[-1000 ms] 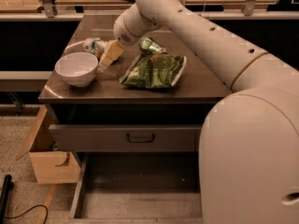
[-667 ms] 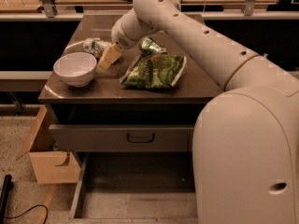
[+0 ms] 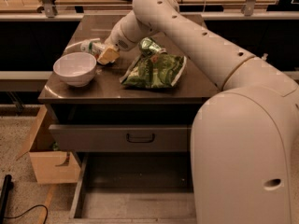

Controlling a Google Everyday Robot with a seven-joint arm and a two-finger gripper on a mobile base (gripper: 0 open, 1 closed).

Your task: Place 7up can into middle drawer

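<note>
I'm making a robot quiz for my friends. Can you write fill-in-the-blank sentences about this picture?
1. The gripper is above the cabinet top, right beside the 7up can, which sits behind the white ____.
2. The chip bag on the cabinet top is coloured ____.
3. Down below, the middle drawer is pulled ____.
4. The drawer front above it has a black ____.
Missing words: bowl; green; open; handle.
</note>
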